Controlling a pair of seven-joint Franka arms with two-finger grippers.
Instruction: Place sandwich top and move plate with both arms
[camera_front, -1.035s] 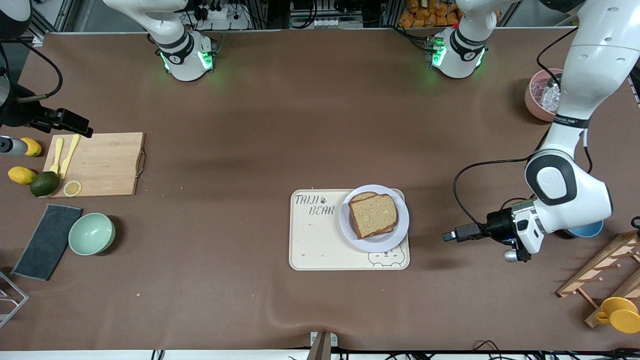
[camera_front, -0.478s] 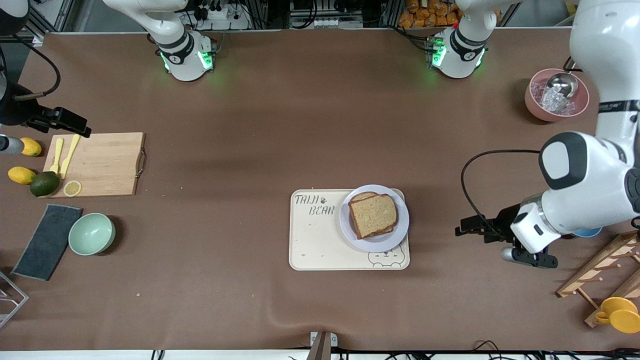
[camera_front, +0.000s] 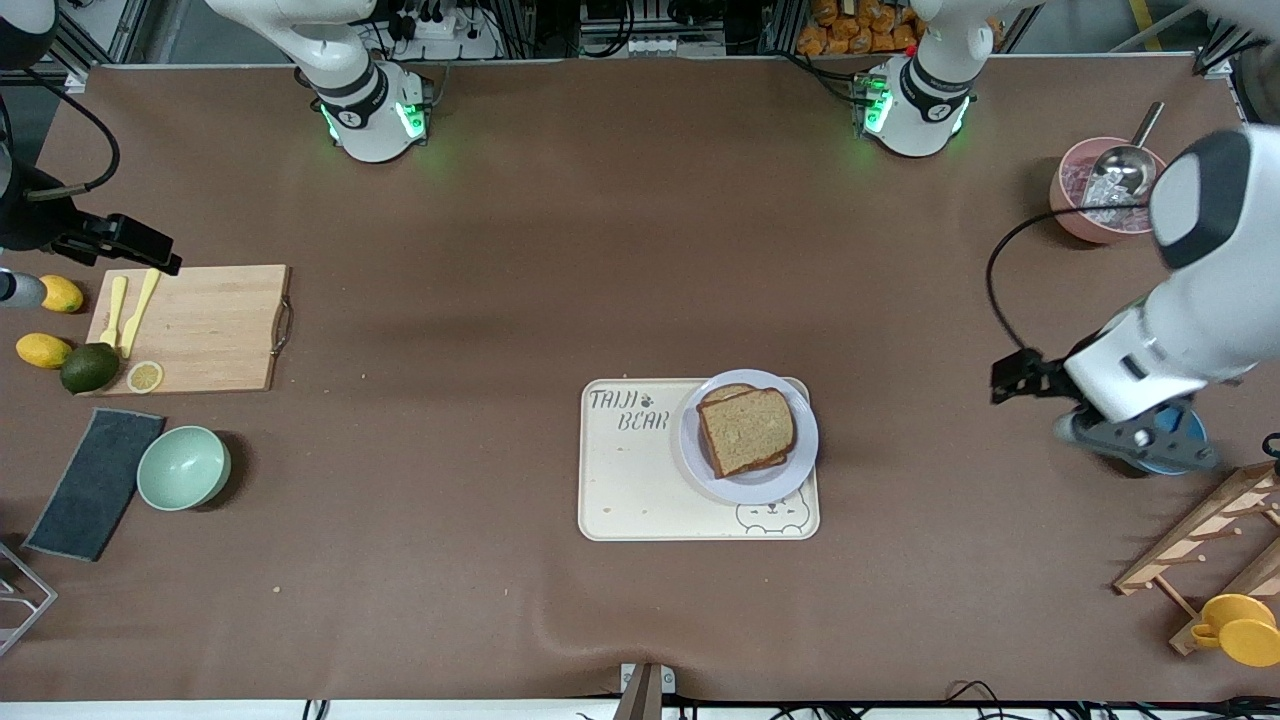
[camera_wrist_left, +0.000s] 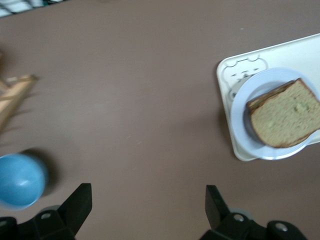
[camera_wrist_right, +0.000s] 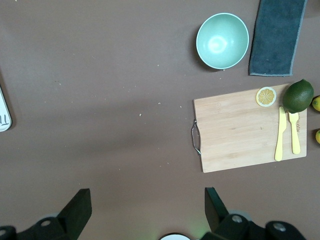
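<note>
The sandwich top (camera_front: 746, 430), a plain brown bread slice, lies on another slice on the lavender-white plate (camera_front: 800, 455). The plate sits on the cream bear tray (camera_front: 640, 490). My left gripper (camera_front: 1135, 445) hangs open and empty over the table beside the blue bowl (camera_front: 1180, 455), well away from the plate toward the left arm's end. Its wrist view shows the open gripper (camera_wrist_left: 147, 210), the bread (camera_wrist_left: 285, 120) and the plate (camera_wrist_left: 240, 107). My right gripper (camera_front: 20, 290) waits open over the right arm's end of the table; the right wrist view shows it (camera_wrist_right: 147, 215) empty.
A cutting board (camera_front: 190, 328) with yellow cutlery, a lemon slice and an avocado, a green bowl (camera_front: 183, 468) and a dark cloth (camera_front: 95, 483) lie at the right arm's end. A pink bowl with a scoop (camera_front: 1100, 195), a wooden rack (camera_front: 1200, 540) and a yellow cup (camera_front: 1240, 628) stand at the left arm's end.
My left arm has swung away from the plate toward its own end of the table, and the gripper now hangs over the table beside the blue bowl. The right arm has not moved.
</note>
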